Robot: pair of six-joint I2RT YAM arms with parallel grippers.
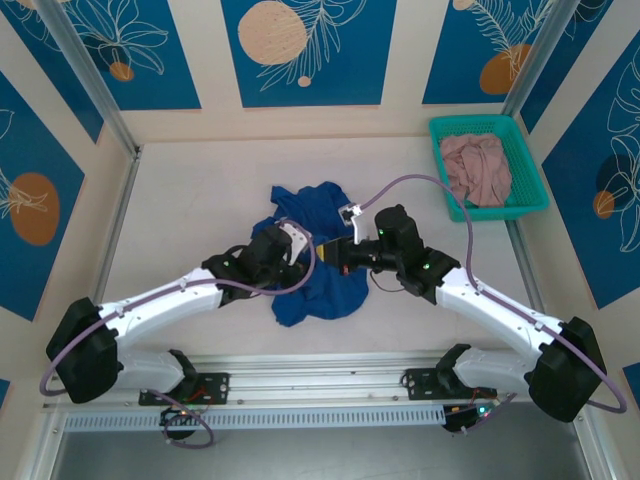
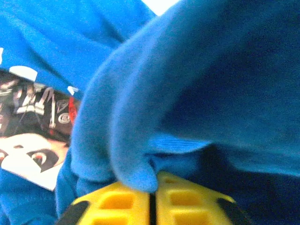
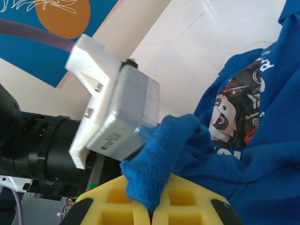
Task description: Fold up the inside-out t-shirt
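Note:
The inside-out t-shirt (image 1: 315, 250) is royal blue and lies crumpled mid-table, with a cartoon print (image 3: 234, 110) showing among its folds. My left gripper (image 1: 305, 262) reaches in from the left. In the left wrist view its yellow fingers (image 2: 122, 201) are pressed together, and a fold of the t-shirt (image 2: 136, 173) sits at their tips. My right gripper (image 1: 328, 254) comes in from the right, almost meeting the left one. The right wrist view has it (image 3: 151, 211) shut on a strip of the t-shirt (image 3: 159, 159) that rises from between its fingers.
A green basket (image 1: 490, 122) stands at the back right, holding a dusty-pink garment (image 1: 478, 168). The left arm's wrist camera housing (image 3: 117, 117) sits close beside the right gripper. A metal rail (image 1: 320, 385) runs along the near edge, and walls close in the table.

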